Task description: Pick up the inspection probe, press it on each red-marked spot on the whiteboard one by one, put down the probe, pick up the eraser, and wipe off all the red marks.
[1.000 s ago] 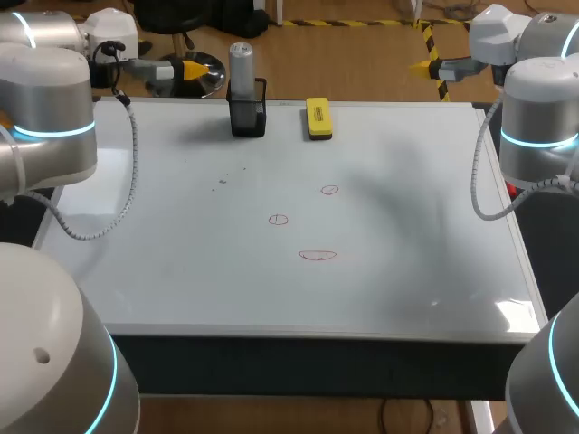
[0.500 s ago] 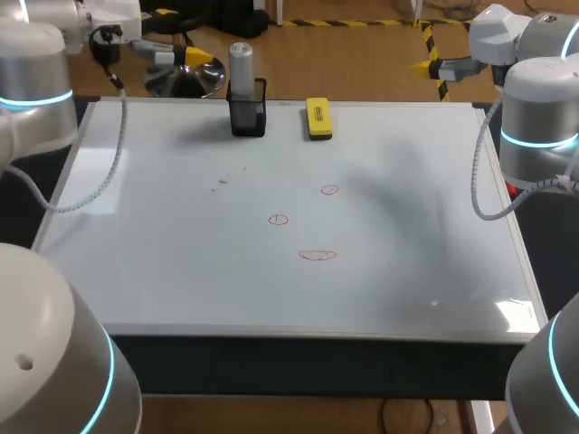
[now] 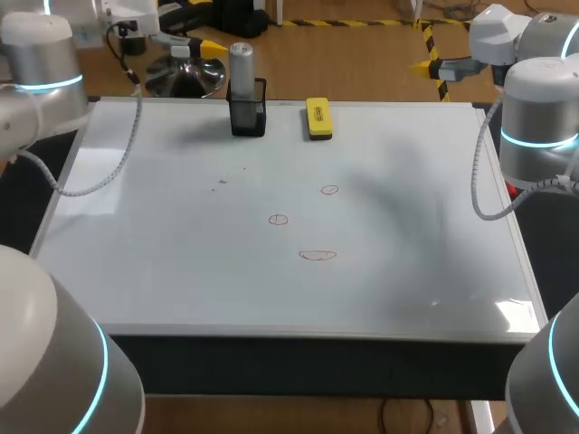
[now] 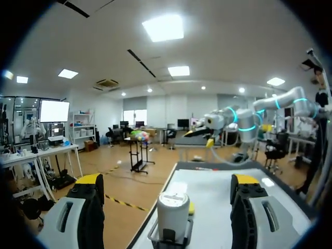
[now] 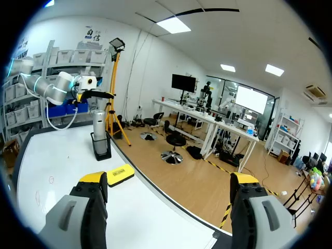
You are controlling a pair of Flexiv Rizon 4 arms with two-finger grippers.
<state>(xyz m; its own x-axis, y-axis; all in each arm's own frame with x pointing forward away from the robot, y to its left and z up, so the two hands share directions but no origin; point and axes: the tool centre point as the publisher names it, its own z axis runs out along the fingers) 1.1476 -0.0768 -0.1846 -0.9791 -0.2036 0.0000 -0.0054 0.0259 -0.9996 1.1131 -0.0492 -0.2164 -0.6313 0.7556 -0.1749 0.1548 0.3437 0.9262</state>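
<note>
Probe (image 3: 242, 65) stands upright in black holder (image 3: 247, 116) at whiteboard's (image 3: 181, 271) 11 o'clock edge | eraser (image 3: 317, 118) near holder's 3 o'clock | three red marks (image 3: 278, 219) mid-board | left tool (image 4: 167, 182) wide open, empty, near probe's 9 o'clock | right tool (image 5: 168, 179) wide open, empty, off board's 1 o'clock corner

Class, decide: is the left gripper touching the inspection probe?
Apart. The left wrist view shows a clear gap between the left gripper and the inspection probe standing in its holder.
</note>
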